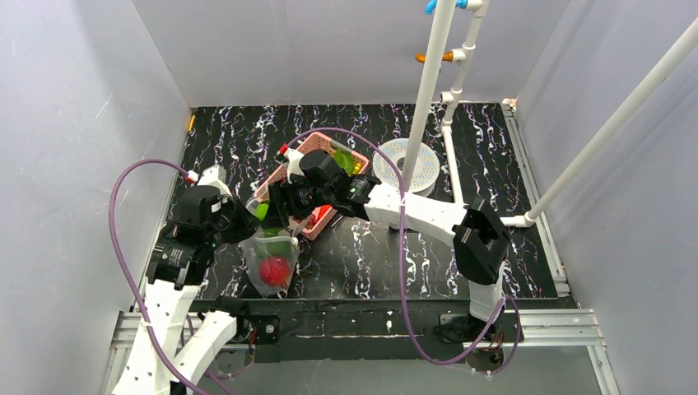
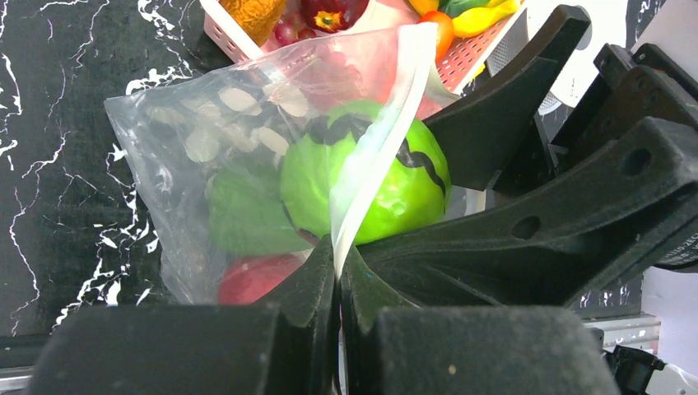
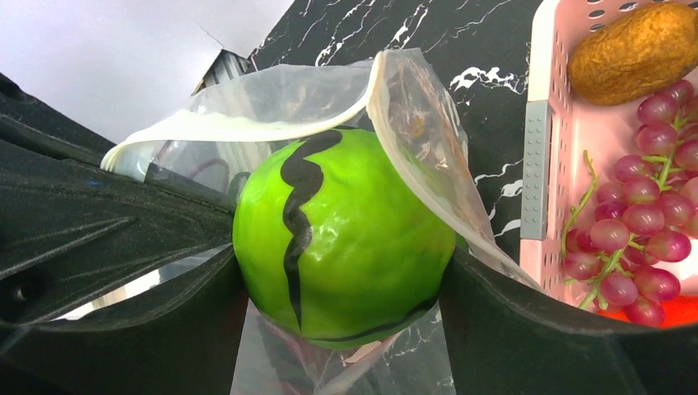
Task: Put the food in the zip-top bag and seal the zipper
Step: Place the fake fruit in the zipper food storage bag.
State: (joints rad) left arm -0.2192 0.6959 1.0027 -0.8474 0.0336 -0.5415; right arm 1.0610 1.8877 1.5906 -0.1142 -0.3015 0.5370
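The clear dotted zip-top bag (image 1: 272, 262) lies at the front left, with a red apple (image 1: 275, 269) and a green leafy piece (image 2: 243, 218) inside. My left gripper (image 2: 339, 247) is shut on the bag's mouth edge, pinching the white zipper strip (image 2: 379, 140) and holding the mouth up. My right gripper (image 3: 342, 271) is opening around a round green fruit with black stripes (image 3: 342, 247) in the bag's open mouth (image 3: 411, 107). The same fruit shows in the left wrist view (image 2: 370, 177), half behind the bag's film.
The pink lattice basket (image 3: 543, 99) stands just right of the bag, holding purple grapes (image 3: 638, 230), a brown-orange fruit (image 3: 634, 53) and other pieces. A white perforated disc (image 1: 407, 164) and white pipes (image 1: 432, 82) stand behind. Grey walls close in the table.
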